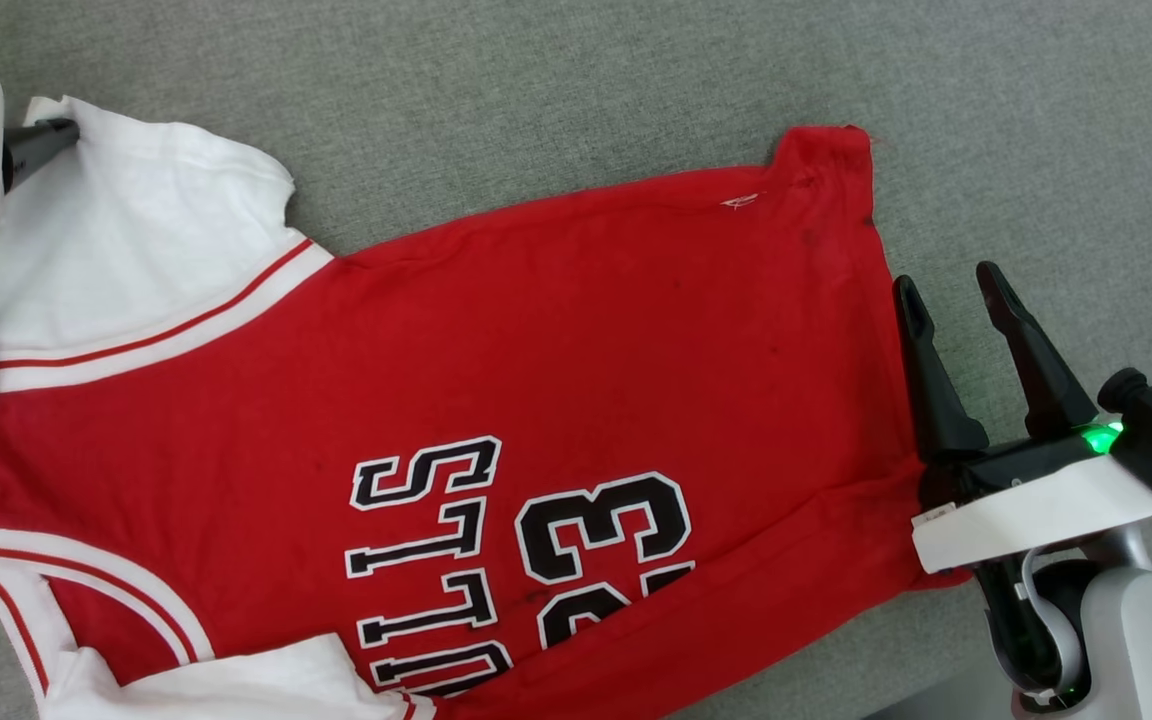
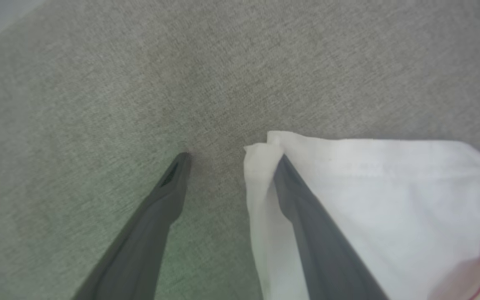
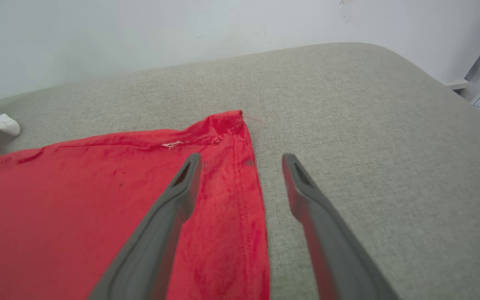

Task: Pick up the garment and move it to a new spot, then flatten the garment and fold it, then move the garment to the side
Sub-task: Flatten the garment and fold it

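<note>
One garment (image 1: 576, 350) lies flat; left gripper (image 2: 232, 157), perhaps touching a sleeve (image 2: 390, 187), and right gripper (image 1: 948, 280) gape.

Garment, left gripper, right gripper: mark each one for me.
garment (image 1: 576, 330), head view, middle of its red body.
left gripper (image 2: 232, 157), left wrist view, midway between its open fingertips.
right gripper (image 1: 947, 276), head view, midway between its open fingertips.

And here's the stage: a grey woven cushion top (image 1: 556, 70), curving away at its far corner in the right wrist view. Lying on it is the red jersey (image 1: 576, 340), front up (black lettering and a "23" on show). Its white sleeve (image 1: 136, 230) lies leftward and its hem (image 1: 886, 330) rightward, with a few wrinkles near that end.
</note>
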Robot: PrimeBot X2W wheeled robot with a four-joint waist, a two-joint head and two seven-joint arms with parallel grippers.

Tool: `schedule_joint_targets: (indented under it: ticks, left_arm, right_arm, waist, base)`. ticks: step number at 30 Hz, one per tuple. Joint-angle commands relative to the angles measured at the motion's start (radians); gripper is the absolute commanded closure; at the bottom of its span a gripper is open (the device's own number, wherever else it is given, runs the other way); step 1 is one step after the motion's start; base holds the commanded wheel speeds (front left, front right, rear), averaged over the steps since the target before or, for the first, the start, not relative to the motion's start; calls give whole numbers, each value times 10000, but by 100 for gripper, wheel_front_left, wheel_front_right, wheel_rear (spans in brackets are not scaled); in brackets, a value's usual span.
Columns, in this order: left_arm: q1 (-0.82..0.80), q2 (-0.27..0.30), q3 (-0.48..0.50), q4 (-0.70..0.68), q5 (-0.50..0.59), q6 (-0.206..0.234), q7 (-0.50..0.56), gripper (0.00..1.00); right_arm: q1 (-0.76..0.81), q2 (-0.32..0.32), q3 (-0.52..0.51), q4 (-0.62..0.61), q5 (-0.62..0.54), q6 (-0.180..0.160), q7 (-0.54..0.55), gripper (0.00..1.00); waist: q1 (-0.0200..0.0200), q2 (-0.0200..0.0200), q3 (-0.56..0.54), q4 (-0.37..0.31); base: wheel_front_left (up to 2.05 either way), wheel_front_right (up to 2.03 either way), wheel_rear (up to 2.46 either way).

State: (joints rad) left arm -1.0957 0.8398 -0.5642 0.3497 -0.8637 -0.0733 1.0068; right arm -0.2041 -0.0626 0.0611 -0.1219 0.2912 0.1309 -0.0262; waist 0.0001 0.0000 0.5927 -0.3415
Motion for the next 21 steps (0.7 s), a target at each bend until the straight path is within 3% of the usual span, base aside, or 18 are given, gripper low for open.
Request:
schedule_joint_targets:
  ticks: [1,2,3,4,12,21]
  left_arm:
    - [130,-4,-118,208,53,130,101,0]
    - [203,-25,-149,270,17,150,183,59]
    - [291,-61,-183,312,-61,135,242,93]
    - [376,-124,-205,315,-137,99,273,100]
    - [462,-470,94,301,-67,-89,-1305,100]
    - [1037,-907,-231,-420,-97,-482,-2961,100]
  right_arm:
    - [-151,28,11,36,44,-4,-72,0]
    - [-164,31,19,59,39,-4,-83,0]
    - [-170,32,10,76,23,-4,-90,0]
    - [-169,18,-10,93,-7,-4,-79,0]
    - [-153,-461,46,3,56,-4,605,0]
    - [12,-1937,-83,-499,753,-4,3281,0]
  waist:
    - [-1,0,12,-14]
    - [-1,0,9,-15]
    - [-1,0,-5,-6]
    - [-1,0,-38,13]
    - [-1,0,-711,434]
    - [-1,0,-1984,1509]
  base:
    - [0,0,0]
    - [0,0,0]
    - [0,0,0]
    - [0,0,0]
    - [0,0,0]
    - [0,0,0]
